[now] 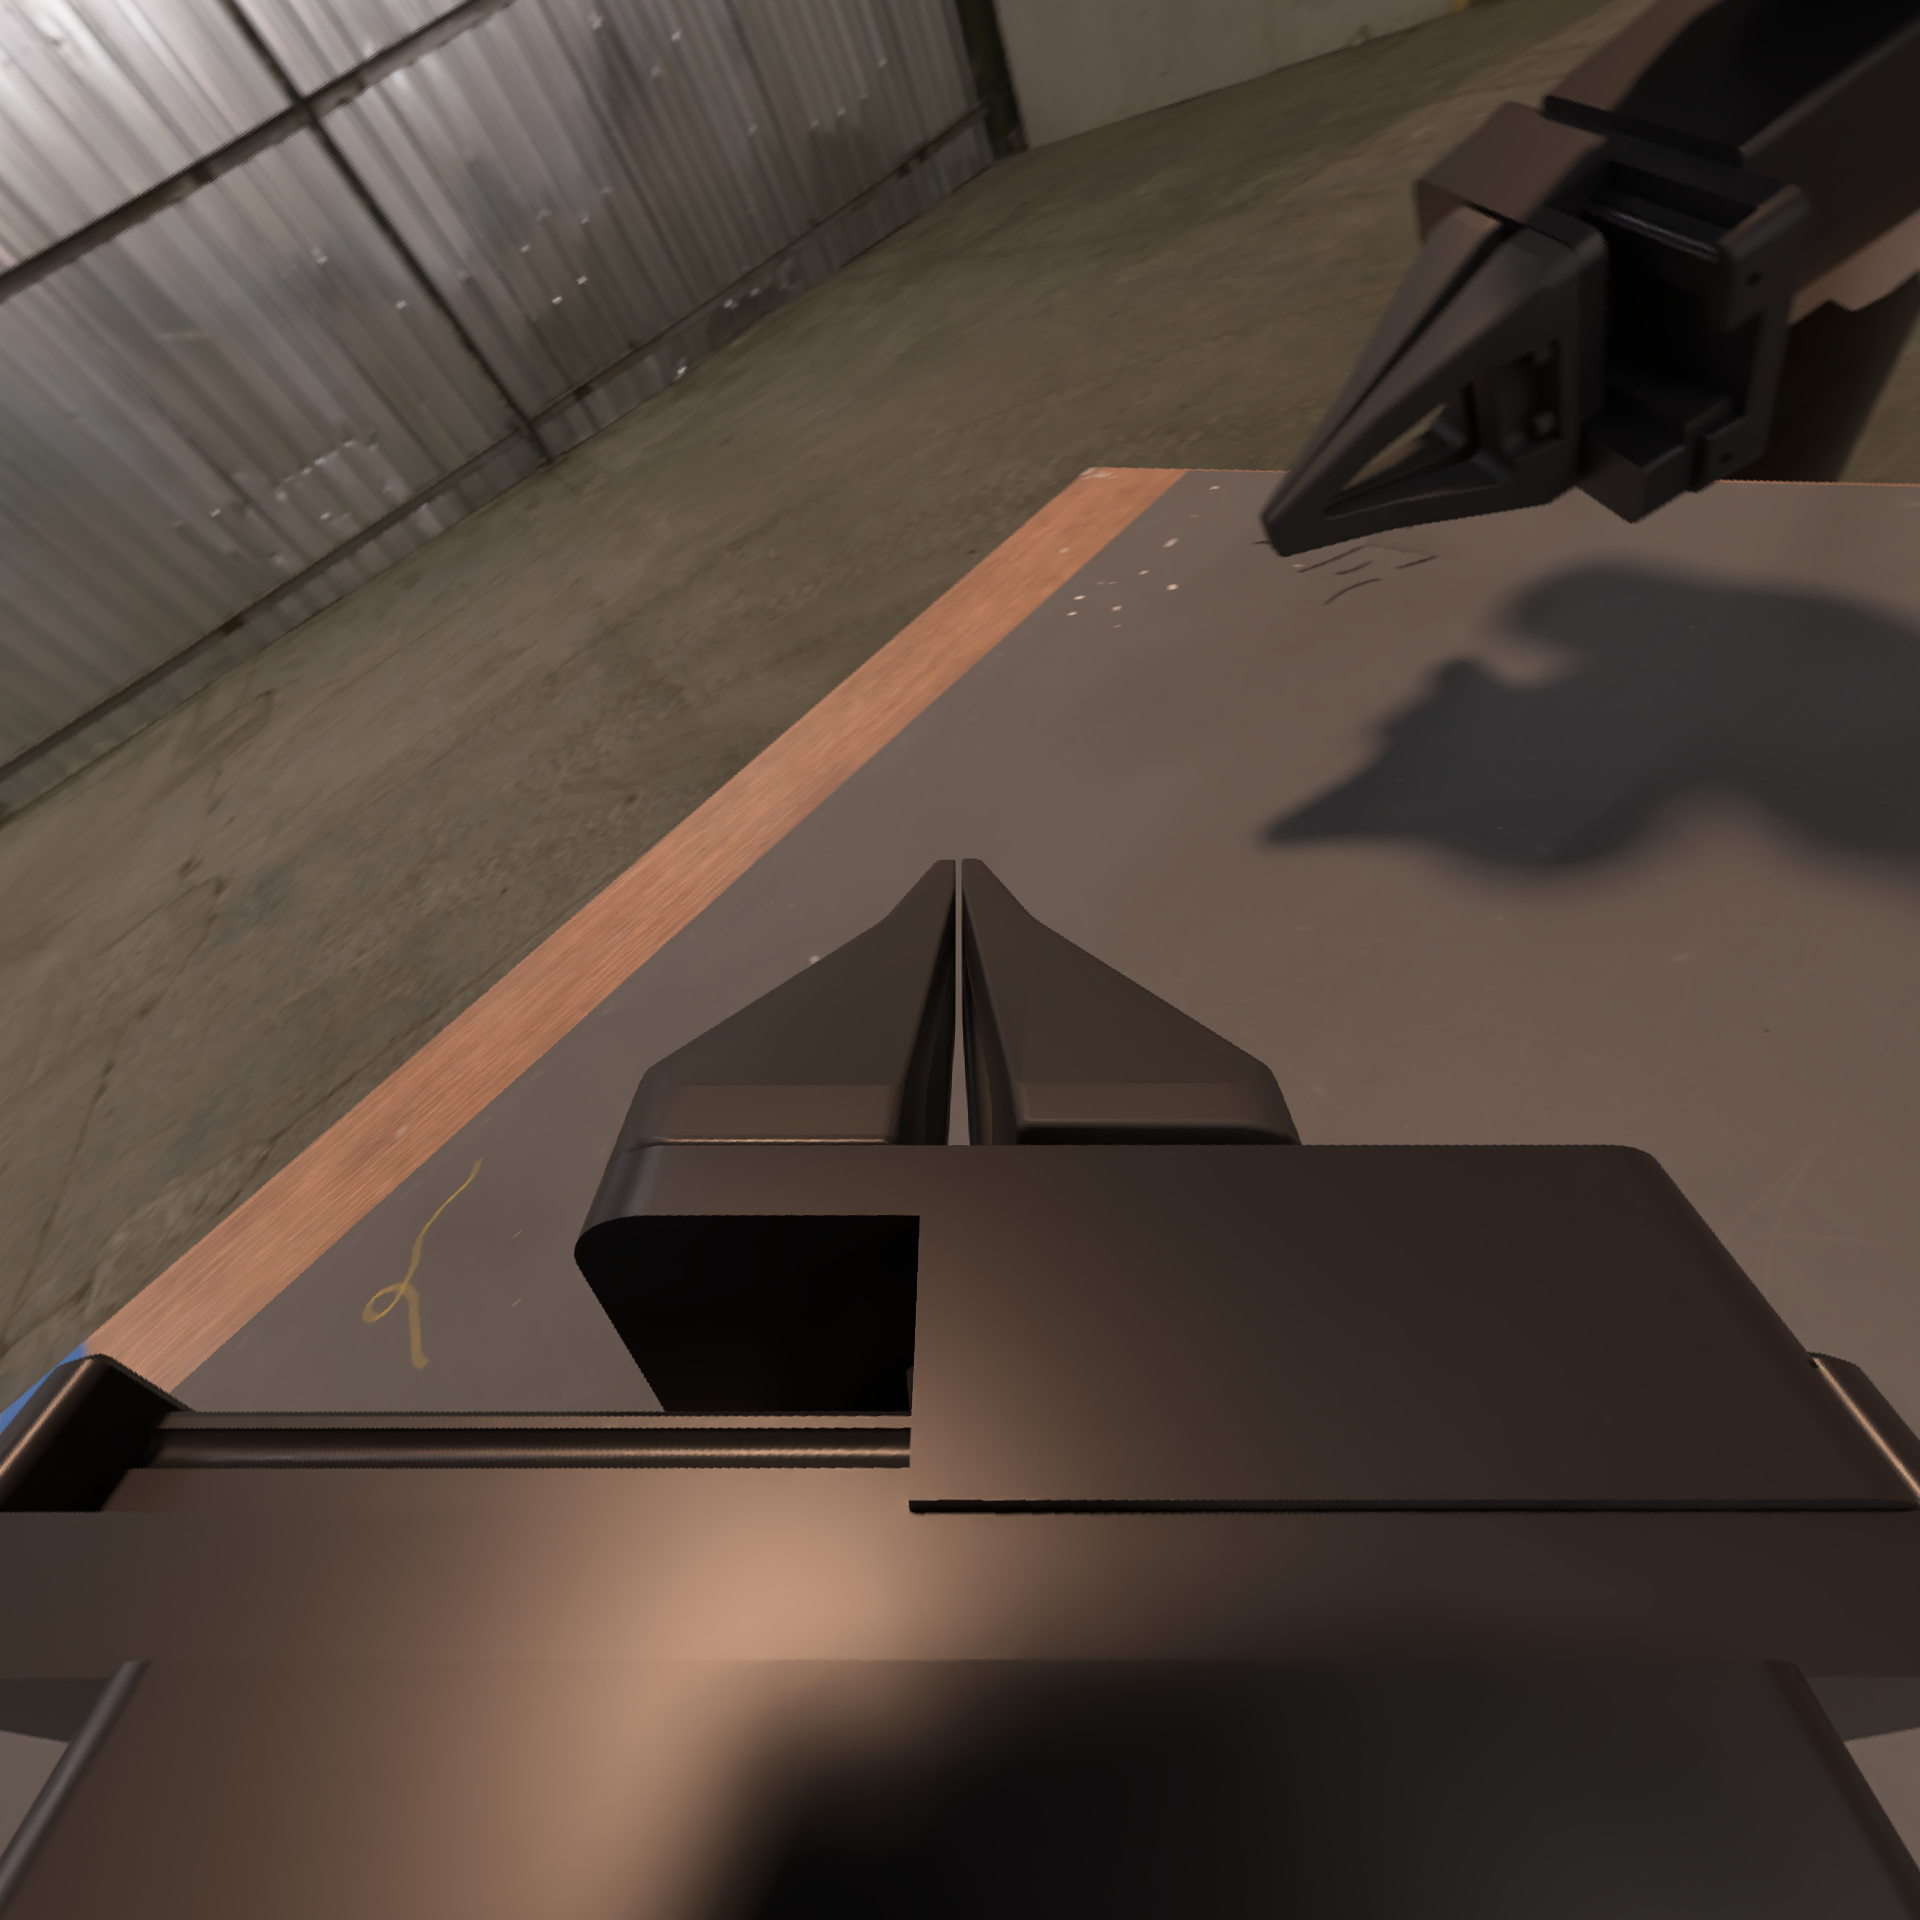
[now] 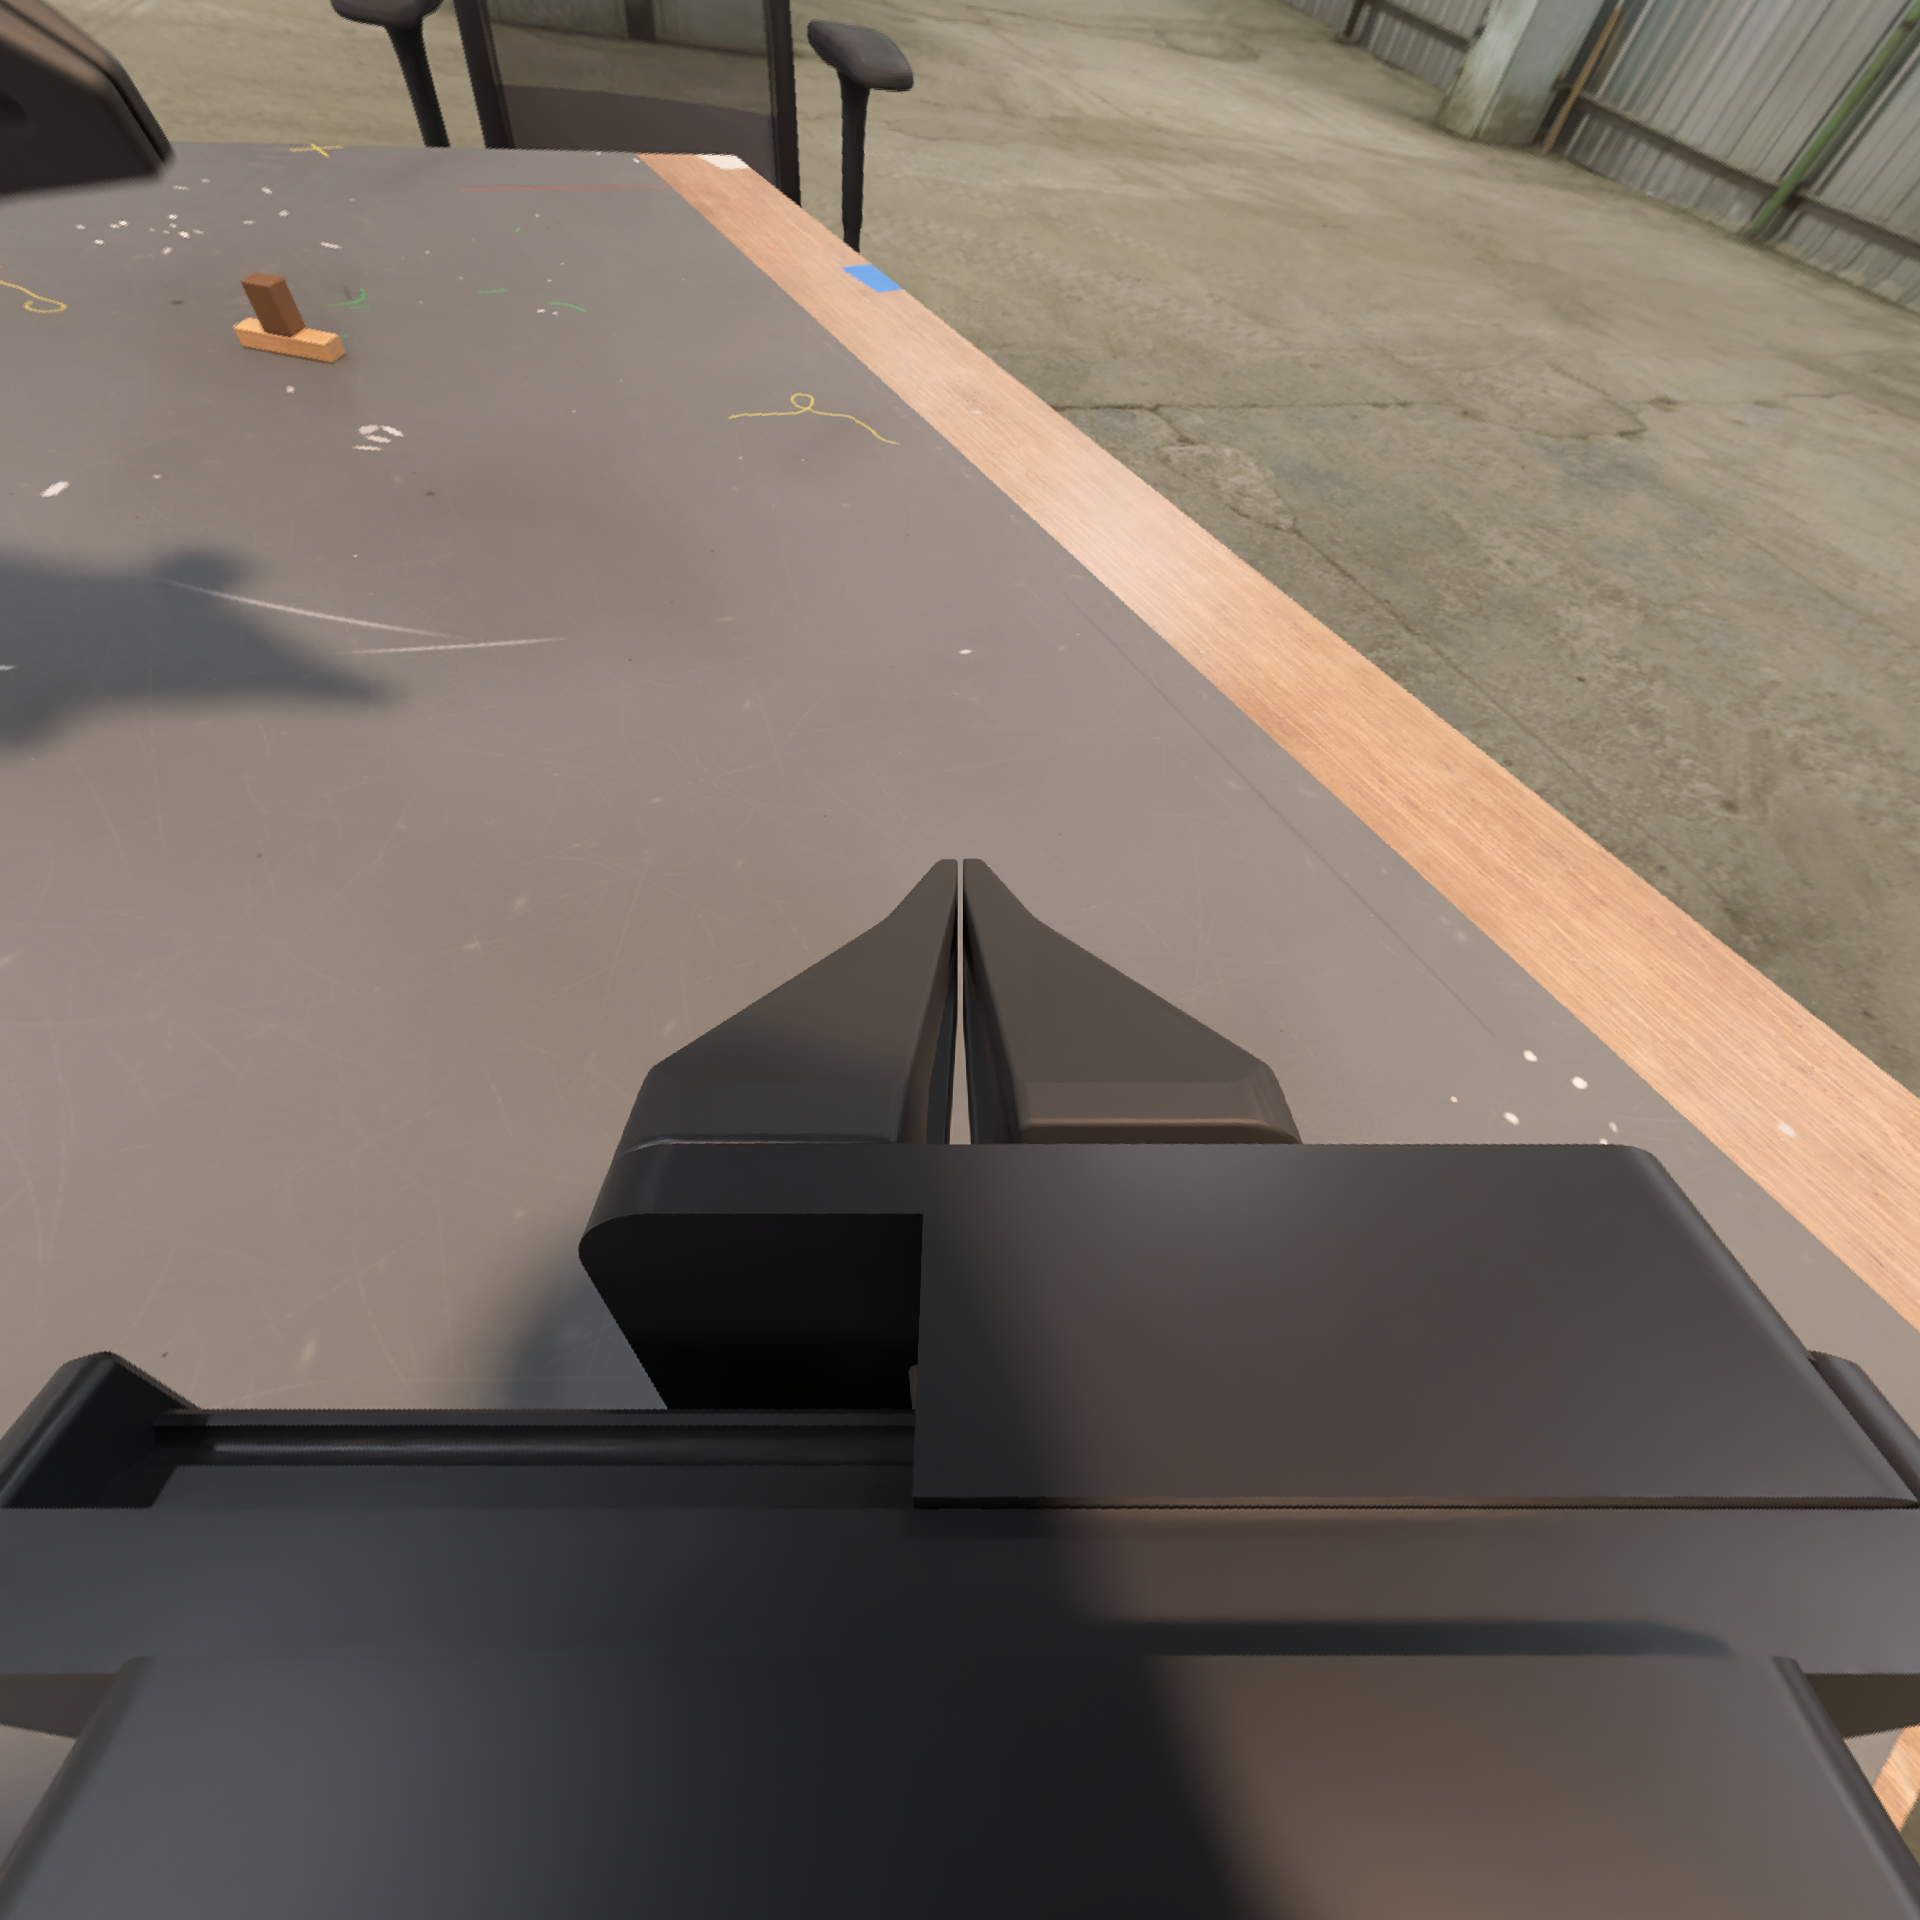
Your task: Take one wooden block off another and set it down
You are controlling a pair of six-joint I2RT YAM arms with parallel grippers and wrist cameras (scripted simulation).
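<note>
In the right wrist view, a small dark brown block (image 2: 272,302) stands upright on a flat light wooden block (image 2: 291,341), far off at the upper left of the grey table top. My right gripper (image 2: 959,864) is shut and empty, low over the table, far from the blocks. My left gripper (image 1: 957,864) is shut and empty above the table near its wooden edge. The blocks do not show in the left wrist view. The right gripper (image 1: 1283,520) also shows there at the upper right, fingers together.
The grey table (image 2: 623,727) has a wooden border (image 2: 1351,707) with concrete floor beyond. A black office chair (image 2: 644,73) stands at the far end. A blue tape patch (image 2: 871,277) lies on the border. A corrugated metal wall (image 1: 312,260) is behind.
</note>
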